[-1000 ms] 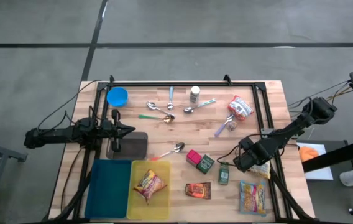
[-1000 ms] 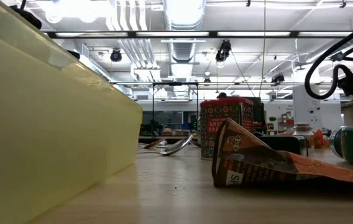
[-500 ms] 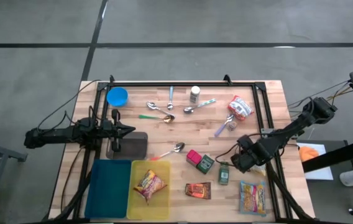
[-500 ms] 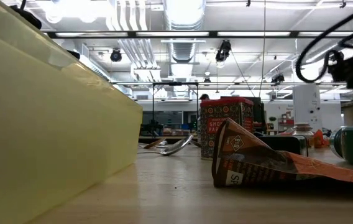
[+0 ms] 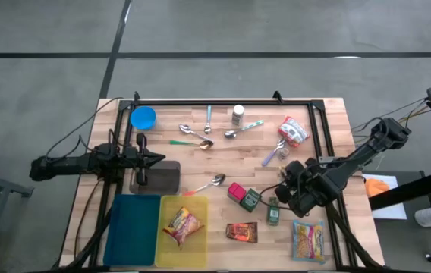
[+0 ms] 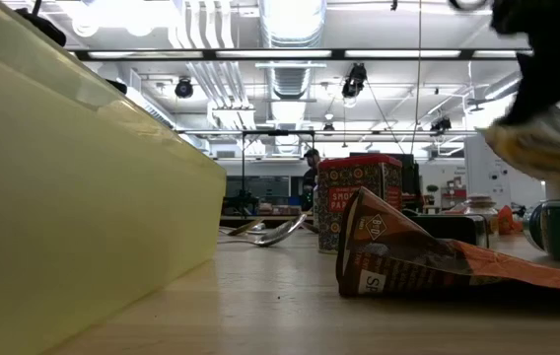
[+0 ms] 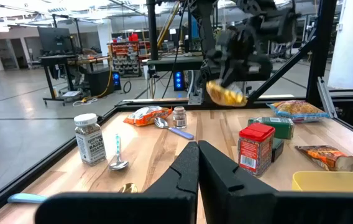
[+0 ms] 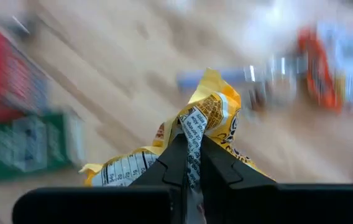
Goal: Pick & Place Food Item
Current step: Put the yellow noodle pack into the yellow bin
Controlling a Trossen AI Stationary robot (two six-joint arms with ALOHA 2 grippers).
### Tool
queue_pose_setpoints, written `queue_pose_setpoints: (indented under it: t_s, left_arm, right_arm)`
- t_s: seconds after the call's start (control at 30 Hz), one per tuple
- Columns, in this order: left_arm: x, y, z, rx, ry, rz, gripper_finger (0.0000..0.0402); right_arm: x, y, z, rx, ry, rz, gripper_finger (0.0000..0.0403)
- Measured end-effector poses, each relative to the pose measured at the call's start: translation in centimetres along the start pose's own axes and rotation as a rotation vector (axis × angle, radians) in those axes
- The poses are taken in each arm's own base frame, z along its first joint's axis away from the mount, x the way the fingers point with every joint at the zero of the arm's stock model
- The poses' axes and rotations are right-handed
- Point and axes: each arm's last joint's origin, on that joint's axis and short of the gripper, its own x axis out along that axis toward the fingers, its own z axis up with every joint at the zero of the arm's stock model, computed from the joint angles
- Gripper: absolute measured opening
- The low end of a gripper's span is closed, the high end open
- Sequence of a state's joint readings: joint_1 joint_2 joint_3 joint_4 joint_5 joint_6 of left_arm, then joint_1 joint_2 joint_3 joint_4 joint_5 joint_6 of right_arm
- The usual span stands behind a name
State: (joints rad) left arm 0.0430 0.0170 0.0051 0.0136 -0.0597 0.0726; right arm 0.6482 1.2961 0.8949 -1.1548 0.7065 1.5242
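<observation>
Two right fingers (image 8: 192, 152) pinched on yellow snack bag (image 8: 210, 118), bag crumpled between tips, above table (image 5: 200, 163).

My own right pincer (image 8: 189, 155) hides the middle of the yellow snack bag (image 8: 210, 121) it pinches. Past it the table (image 8: 114, 68) smears with motion blur: a red tin (image 8: 2, 68) at ten o'clock, a green box (image 8: 30, 149) at nine, an orange packet (image 8: 335, 56) at two. From low down, my arm (image 6: 556, 39) at two o'clock is cut off by the top edge, and the yellow tray (image 6: 73, 187) runs off at nine.
</observation>
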Motion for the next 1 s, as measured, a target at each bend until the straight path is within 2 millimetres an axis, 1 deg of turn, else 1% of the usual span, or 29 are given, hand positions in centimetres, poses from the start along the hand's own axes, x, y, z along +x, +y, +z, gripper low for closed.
queue_pose_setpoints:
  t_s: [0.13,0.23,0.43,0.6,0.7,0.87,1.0]
  left_arm:
    - [0.0,0.0,0.0,0.0,0.0,0.0,0.001]
    - [0.0,0.0,0.0,0.0,0.0,0.001,0.001]
    - [0.0,0.0,0.0,0.0,0.0,0.0,0.001]
    - [0.0,0.0,0.0,0.0,0.0,0.001,0.001]
    - [0.0,0.0,0.0,0.0,0.0,0.001,0.001]
    - [0.0,0.0,0.0,0.0,0.0,0.0,0.001]
    - [0.0,0.0,0.0,0.0,0.0,0.0,0.001]
  right_arm:
    - [-1.6,1.0,1.2,-0.032,-0.257,0.063,0.0018]
    - [-2.5,1.9,2.0,-0.059,-0.398,0.1,0.0018]
    - [-3.3,3.8,2.9,-0.164,-0.517,0.15,0.0018]
    - [-3.5,5.2,3.4,-0.224,-0.616,0.169,0.0018]
    - [-3.4,6.1,3.9,-0.292,-0.643,0.209,0.0018]
    - [-3.1,7.4,5.7,-0.388,-0.707,0.382,0.0018]
    - [-2.3,7.8,7.3,-0.479,-0.828,0.643,0.0018]
